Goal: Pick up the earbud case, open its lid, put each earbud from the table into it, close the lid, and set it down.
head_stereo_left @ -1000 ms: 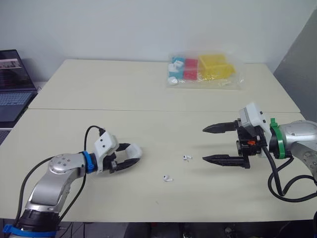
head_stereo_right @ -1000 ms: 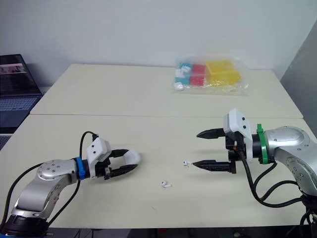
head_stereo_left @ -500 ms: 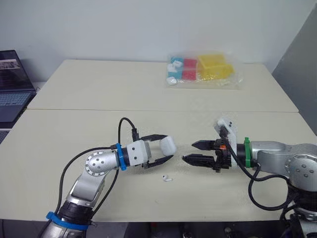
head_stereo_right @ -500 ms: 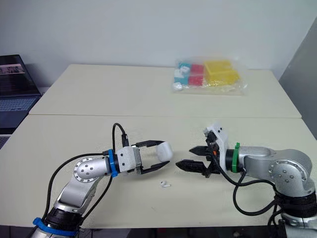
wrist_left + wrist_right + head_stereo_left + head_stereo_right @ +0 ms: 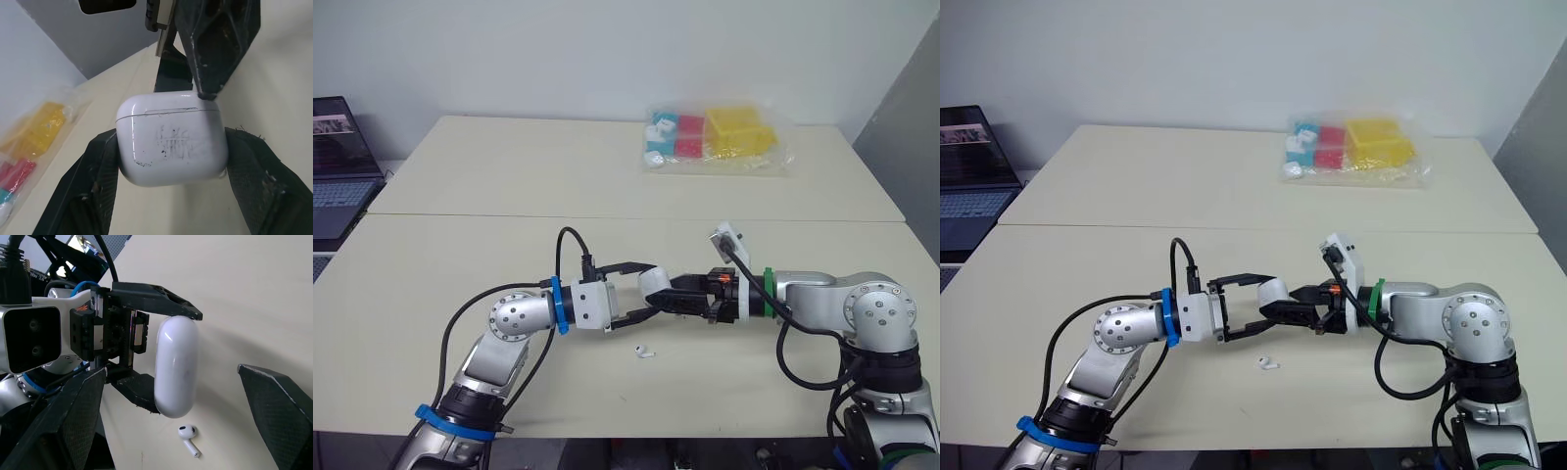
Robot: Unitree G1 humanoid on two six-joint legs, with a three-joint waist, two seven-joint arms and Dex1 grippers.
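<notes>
Pale table [image 5: 460, 245] before a plain wall, with a laptop [image 5: 337, 176] at the far left and a clear bag of coloured blocks [image 5: 715, 139] on the far side.

Head views: the left jaws grip the white earbud case [image 5: 653, 283] by two opposite sides, holding it above the table's middle. The right jaws, open, reach in from the right with their tips at the case. One earbud [image 5: 645, 352] lies on the table, nearer the robot than the case.

Left wrist view: the case sits clamped between the left fingers [image 5: 93, 171], lid closed; one right fingertip [image 5: 215, 49] touches the lid's corner.

Right wrist view: the right fingers [image 5: 73, 421] stand wide apart either side of the case.
</notes>
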